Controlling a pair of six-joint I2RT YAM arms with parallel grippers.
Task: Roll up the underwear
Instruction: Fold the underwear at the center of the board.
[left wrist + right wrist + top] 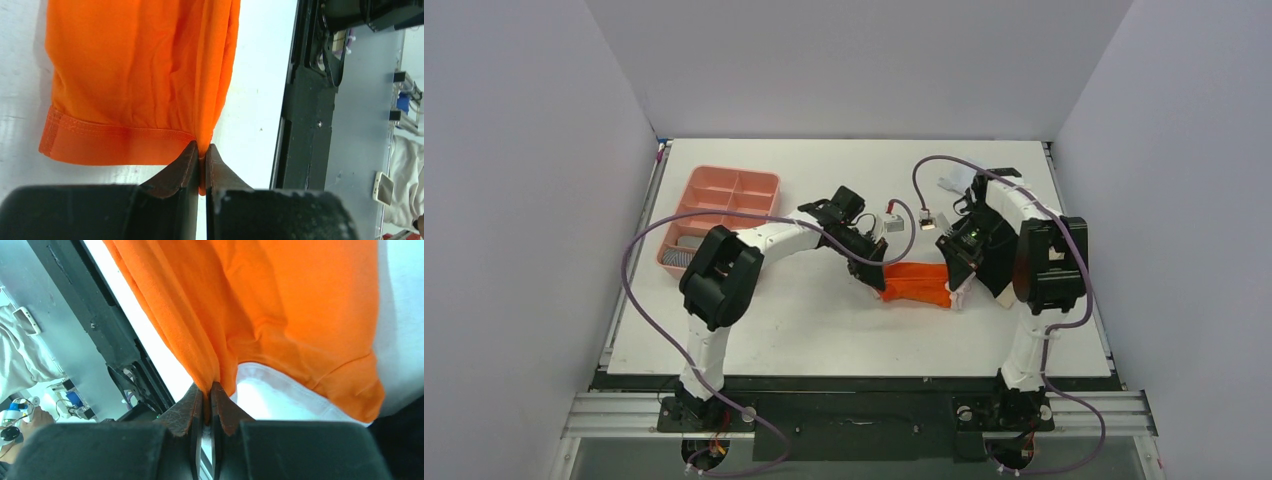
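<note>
The orange underwear [917, 283] lies stretched between my two grippers at the table's middle. My left gripper [882, 279] is shut on its left end; in the left wrist view a fold of the orange cloth [140, 75] is pinched between the tips [202, 150], with a stitched hem [110, 142] beside them. My right gripper [960, 285] is shut on the right end; in the right wrist view the orange cloth [280, 315] runs into the closed tips [206, 387], next to its white band [280, 395]. Black cloth lies under the right arm.
A pink tray [724, 200] with compartments sits at the table's back left, holding something grey. A white cloth [954, 181] lies at the back right behind the right arm. The table's front edge and black rail [854, 380] run well below the garment.
</note>
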